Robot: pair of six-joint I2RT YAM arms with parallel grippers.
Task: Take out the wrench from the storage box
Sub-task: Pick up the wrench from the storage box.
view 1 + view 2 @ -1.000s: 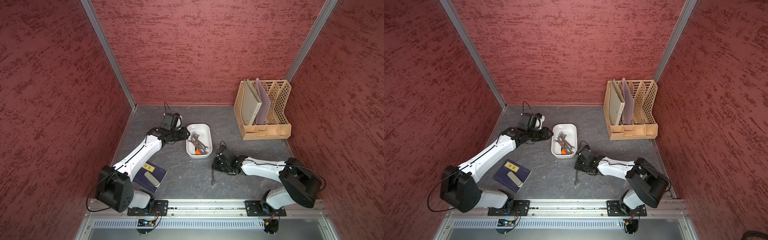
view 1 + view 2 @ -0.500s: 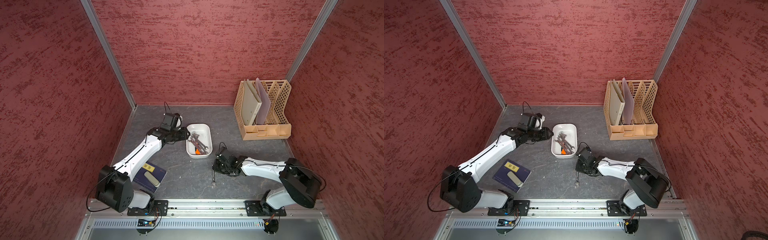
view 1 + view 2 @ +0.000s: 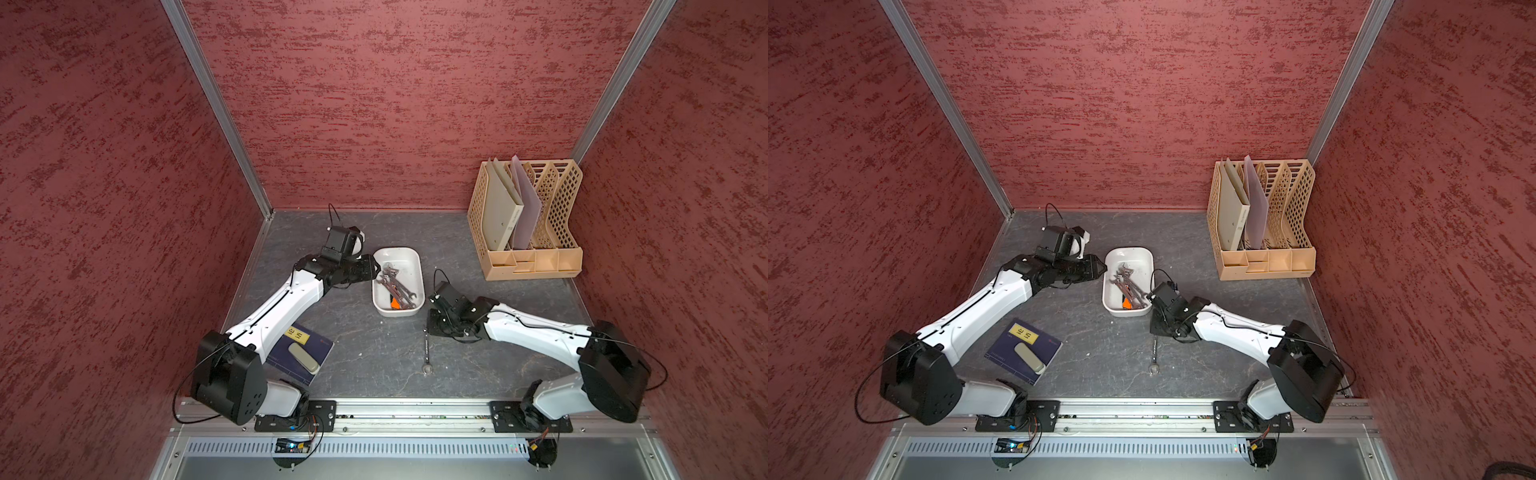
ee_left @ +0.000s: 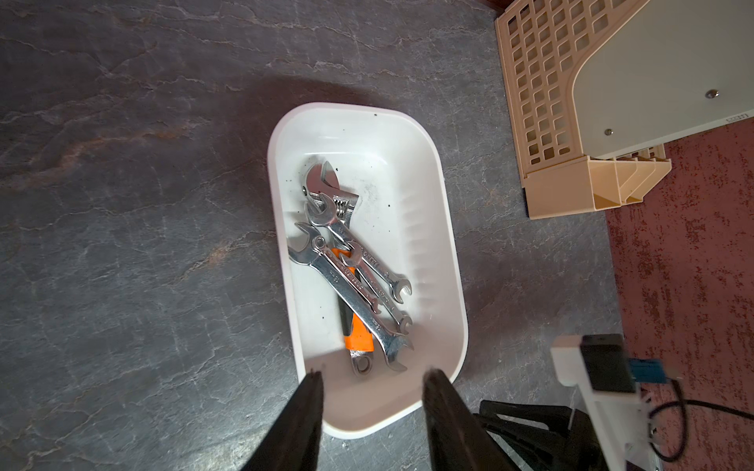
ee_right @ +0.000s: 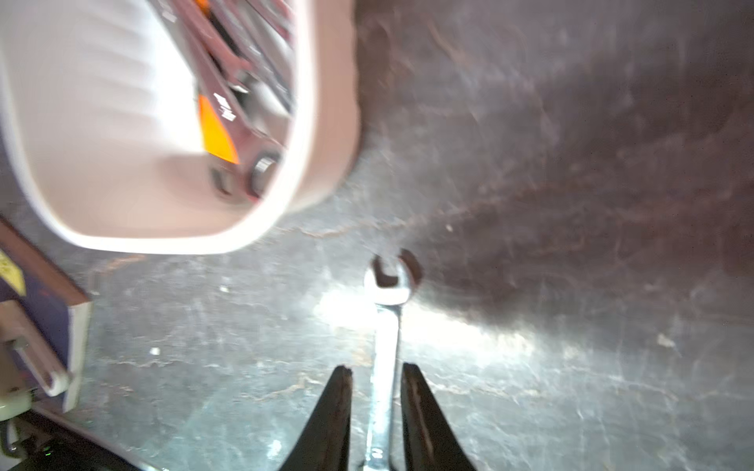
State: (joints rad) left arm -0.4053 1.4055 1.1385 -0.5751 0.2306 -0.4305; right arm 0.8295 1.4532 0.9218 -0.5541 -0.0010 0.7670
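Wrench (image 5: 385, 346) lay flat on the grey tabletop (image 3: 365, 345), outside the storage box (image 4: 391, 134), below the right fingers (image 5: 334, 416), with its open-end head out beyond their tips. A second ago those fingers were clamped shut on its shank; by this moment they had parted to a narrow gap, with a strip of tabletop showing between one finger and the metal. I judged this a release, so one wrench was out of the box and the right arm had only to back away. Both top views showed the tool (image 3: 1154, 353) lying well clear of the box, just ahead of the right fingers. The left fingers (image 4: 302, 420) had not moved: they stood moderately wide apart high above the box's left side, with nothing between them. They did not touch its rim. The other wrenches (image 4: 351, 265), one with an orange handle (image 4: 359, 334), lay piled inside the box beyond the left fingers. The right wrist view was blurred and the wrench's rear end ran out of that picture.
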